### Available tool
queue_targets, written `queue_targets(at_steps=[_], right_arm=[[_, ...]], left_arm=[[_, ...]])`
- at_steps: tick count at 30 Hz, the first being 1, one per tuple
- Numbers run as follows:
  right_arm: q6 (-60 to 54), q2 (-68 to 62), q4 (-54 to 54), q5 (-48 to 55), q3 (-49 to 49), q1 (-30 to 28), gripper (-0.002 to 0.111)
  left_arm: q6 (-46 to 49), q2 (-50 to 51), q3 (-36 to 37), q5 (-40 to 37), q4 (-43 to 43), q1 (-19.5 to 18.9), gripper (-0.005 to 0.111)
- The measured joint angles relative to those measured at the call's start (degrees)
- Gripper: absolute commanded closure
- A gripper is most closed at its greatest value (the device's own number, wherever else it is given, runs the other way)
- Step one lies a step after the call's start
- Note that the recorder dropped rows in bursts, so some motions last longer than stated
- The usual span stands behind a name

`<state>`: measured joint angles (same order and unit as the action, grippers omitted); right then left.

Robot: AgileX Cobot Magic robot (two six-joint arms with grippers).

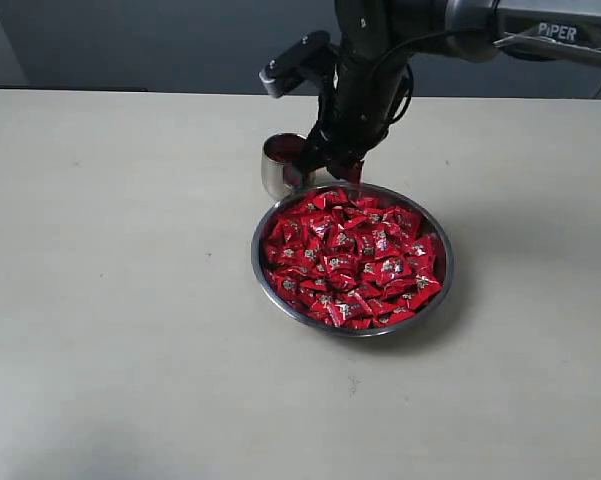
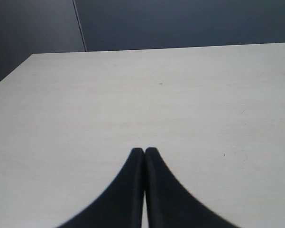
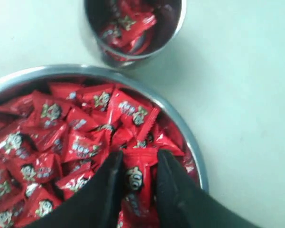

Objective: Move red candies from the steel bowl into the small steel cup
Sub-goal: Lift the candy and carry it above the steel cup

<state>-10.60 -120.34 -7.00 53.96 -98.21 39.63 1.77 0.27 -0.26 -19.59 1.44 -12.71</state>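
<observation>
**Right gripper (image 3: 141, 160) pinching one red candy (image 3: 134, 178) above the steel bowl (image 3: 192, 142)**

You have a light, crinkly pillow packet between the jaws. Its glossy wrapper is probably slippery and gives under pressure, so grip it across the flat middle, as the fingertips do here, not by a sealed end. The gripper hangs over the bowl's rim on the side facing the small steel cup (image 1: 278, 160). That cup stands just beside the bowl, toward the far edge of the table (image 1: 100, 250), with a few candies already inside. The other red candies (image 1: 350, 262) heap the bowl near the table's middle. Your left gripper (image 2: 144, 153) is closed on nothing, above the table.
</observation>
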Motion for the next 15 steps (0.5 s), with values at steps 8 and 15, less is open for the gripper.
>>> queue_targets(at_steps=[8,15], right_arm=[[2.42,0.0,5.57,-9.57,0.0,-3.49,0.109],[-2.02,0.0,15.98,-16.98,0.0,-3.9,0.109]], left_arm=[[0.0,0.0,0.0,0.0,0.0,0.0,0.106],[0.0,0.0,0.0,0.0,0.0,0.0,0.106]])
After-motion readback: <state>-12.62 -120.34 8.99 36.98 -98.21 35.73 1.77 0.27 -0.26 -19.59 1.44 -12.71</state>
